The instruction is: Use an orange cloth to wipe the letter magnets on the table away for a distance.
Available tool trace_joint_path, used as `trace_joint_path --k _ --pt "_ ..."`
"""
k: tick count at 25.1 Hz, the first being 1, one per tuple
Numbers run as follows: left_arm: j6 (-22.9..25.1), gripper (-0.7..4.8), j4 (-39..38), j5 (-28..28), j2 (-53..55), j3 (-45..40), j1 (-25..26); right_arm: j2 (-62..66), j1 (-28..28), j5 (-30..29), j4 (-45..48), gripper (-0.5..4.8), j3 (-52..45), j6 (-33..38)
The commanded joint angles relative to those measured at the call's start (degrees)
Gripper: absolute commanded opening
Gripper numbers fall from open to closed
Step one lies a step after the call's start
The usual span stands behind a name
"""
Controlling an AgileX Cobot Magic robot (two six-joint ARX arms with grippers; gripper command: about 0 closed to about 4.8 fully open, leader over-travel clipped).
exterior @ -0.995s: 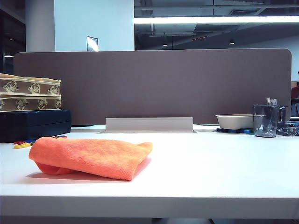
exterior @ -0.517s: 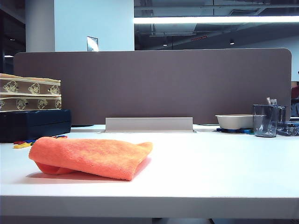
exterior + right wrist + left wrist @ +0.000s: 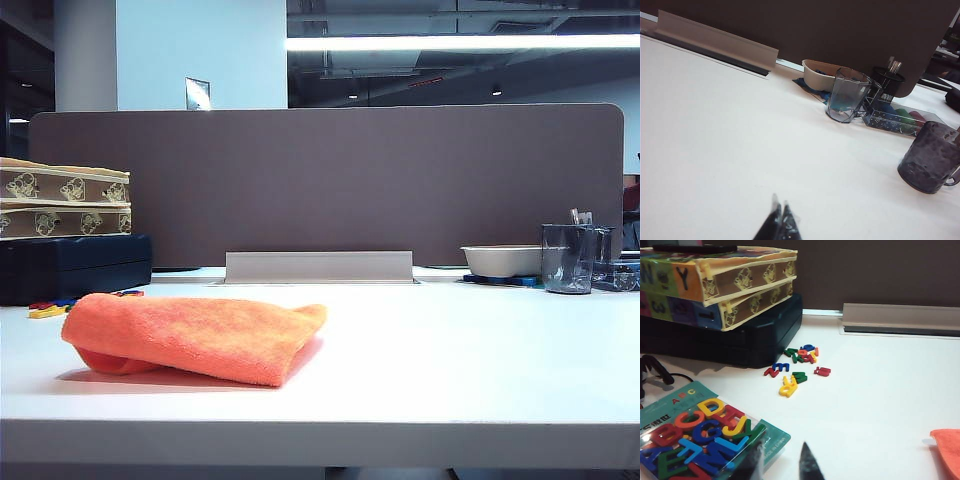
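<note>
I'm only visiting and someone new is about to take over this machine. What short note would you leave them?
Left gripper: slightly open, empty, low over the table near a packet of letters.
Right gripper: shut, empty, above bare table.
Orange cloth: lying folded on the table's left half, not held.
Letter magnets: clustered beside the dark case, behind the cloth.
Done: cannot tell whether any wiping has happened.
Left: possibly grasp the cloth and wipe the magnets.

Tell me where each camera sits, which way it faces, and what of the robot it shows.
Exterior view: low at the table's front edge, facing the brown partition; orange cloth near; no robot visible.
Left wrist view: above the table's left, facing the letter magnets; left claw tips, slightly apart.
Right wrist view: above the right side, facing cups; right claw tips together.
Shared: cloth and magnets appear in the exterior and left wrist views.
</note>
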Motion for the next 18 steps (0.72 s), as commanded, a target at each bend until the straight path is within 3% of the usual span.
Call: trace_joint_path --k 1,18 --pt "0.0 0.89 0.9 1.1 0.0 0.2 0.0 -0.1 0.0 -0.1 0.5 0.00 -0.4 0.0" --pt "-0.1 0.89 4.4 3.4 0.0 0.2 0.0 -0.1 0.0 -0.1 0.5 0.00 -0.4 0.0"
